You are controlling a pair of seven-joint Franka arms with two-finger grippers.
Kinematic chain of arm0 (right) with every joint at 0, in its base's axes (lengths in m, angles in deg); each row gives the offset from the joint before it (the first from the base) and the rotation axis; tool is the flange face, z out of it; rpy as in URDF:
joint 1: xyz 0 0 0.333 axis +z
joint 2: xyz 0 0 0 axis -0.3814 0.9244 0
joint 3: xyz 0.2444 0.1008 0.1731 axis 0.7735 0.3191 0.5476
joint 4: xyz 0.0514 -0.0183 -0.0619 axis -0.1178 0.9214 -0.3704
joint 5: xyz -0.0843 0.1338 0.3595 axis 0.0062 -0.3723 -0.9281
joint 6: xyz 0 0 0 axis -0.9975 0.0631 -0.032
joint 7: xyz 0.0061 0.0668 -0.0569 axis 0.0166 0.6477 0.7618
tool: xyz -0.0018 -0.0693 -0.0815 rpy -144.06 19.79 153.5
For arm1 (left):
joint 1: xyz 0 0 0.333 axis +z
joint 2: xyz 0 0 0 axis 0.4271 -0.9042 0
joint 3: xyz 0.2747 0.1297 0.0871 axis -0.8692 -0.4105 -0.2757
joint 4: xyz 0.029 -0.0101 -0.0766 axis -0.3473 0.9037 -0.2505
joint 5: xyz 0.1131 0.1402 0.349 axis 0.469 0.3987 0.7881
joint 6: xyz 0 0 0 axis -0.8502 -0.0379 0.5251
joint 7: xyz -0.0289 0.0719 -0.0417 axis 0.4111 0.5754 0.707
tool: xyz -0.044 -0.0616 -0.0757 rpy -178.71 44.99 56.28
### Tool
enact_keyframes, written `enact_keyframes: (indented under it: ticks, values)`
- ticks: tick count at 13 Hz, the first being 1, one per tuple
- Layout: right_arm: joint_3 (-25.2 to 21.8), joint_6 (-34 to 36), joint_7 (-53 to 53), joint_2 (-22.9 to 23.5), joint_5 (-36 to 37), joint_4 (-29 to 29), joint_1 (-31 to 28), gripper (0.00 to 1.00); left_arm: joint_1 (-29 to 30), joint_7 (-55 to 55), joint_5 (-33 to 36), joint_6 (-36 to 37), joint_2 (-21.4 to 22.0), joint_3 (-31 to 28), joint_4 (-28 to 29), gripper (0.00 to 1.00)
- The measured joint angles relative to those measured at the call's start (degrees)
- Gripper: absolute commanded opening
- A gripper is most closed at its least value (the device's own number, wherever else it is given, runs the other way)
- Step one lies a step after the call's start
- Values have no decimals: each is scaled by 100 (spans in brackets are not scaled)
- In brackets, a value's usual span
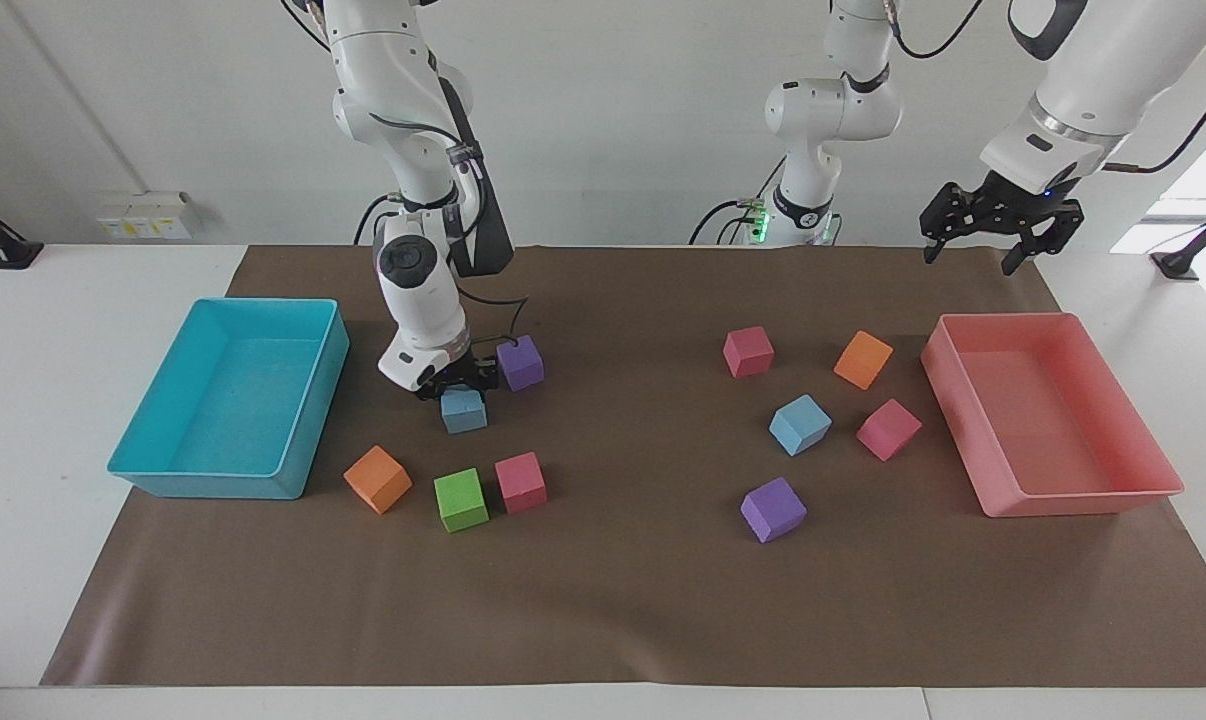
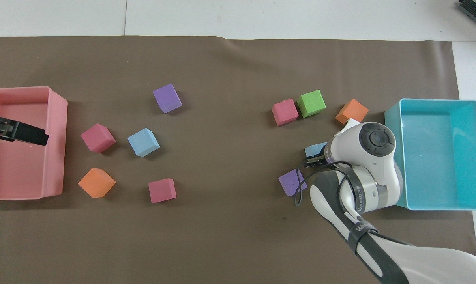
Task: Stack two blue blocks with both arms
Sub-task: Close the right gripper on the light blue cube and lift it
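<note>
One blue block sits on the brown mat beside a purple cube, toward the right arm's end. My right gripper is down over it, fingers still closing on its sides; in the overhead view the arm hides most of this block. The second blue block lies free among cubes toward the left arm's end, also in the overhead view. My left gripper is open and empty, held high over the pink tray, and waits.
A cyan tray stands beside the right arm. Orange, green and pink cubes lie farther from the robots than the first blue block. Pink, orange and purple cubes surround the second blue block.
</note>
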Motion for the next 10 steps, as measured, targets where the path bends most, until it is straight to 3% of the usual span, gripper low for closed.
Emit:
enact_keyframes:
  ticks: [4, 10]
  values:
    - [0, 165, 0, -10, 0, -263, 0, 0, 0, 0, 0, 0, 0, 0, 0, 100]
    - [-2, 1122, 0, -225, 23, -1094, 1, 0, 0, 0, 0, 0, 0, 0, 0, 100]
